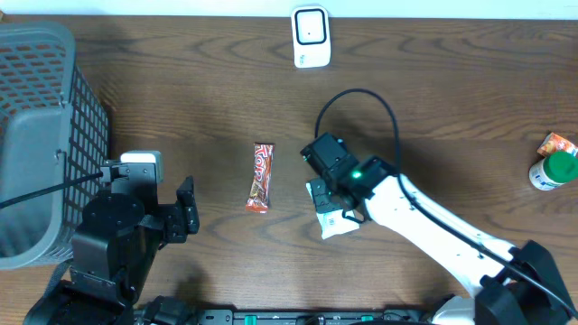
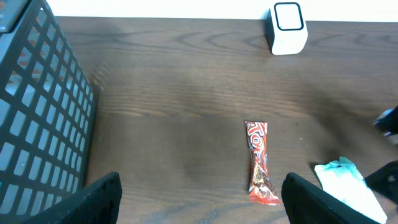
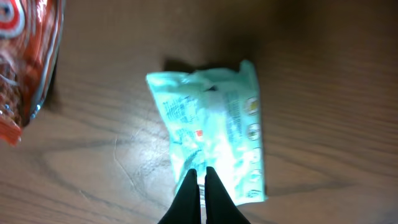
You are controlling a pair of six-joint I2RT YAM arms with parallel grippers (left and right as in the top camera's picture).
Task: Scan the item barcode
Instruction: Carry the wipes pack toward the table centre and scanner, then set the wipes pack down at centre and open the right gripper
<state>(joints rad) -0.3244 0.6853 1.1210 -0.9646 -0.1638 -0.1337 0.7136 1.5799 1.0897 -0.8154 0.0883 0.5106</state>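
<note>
A white barcode scanner [image 1: 311,36] [image 2: 286,27] stands at the table's far edge. A red candy bar [image 1: 261,177] [image 2: 259,163] lies flat mid-table. Just right of it lies a pale teal packet [image 1: 334,219] [image 3: 211,124] [image 2: 347,186]. My right gripper [image 1: 323,197] [image 3: 199,171] is shut, its fingertips pressed together right over the packet's near half; nothing shows between them. My left gripper [image 1: 187,212] [image 2: 202,199] is open wide near the front left, empty, with the candy bar well below it and to its right.
A grey mesh basket [image 1: 41,135] [image 2: 37,124] fills the left side. A green-capped bottle [image 1: 553,170] and an orange packet [image 1: 557,143] sit at the far right edge. The right arm's black cable [image 1: 361,95] loops above the table's middle.
</note>
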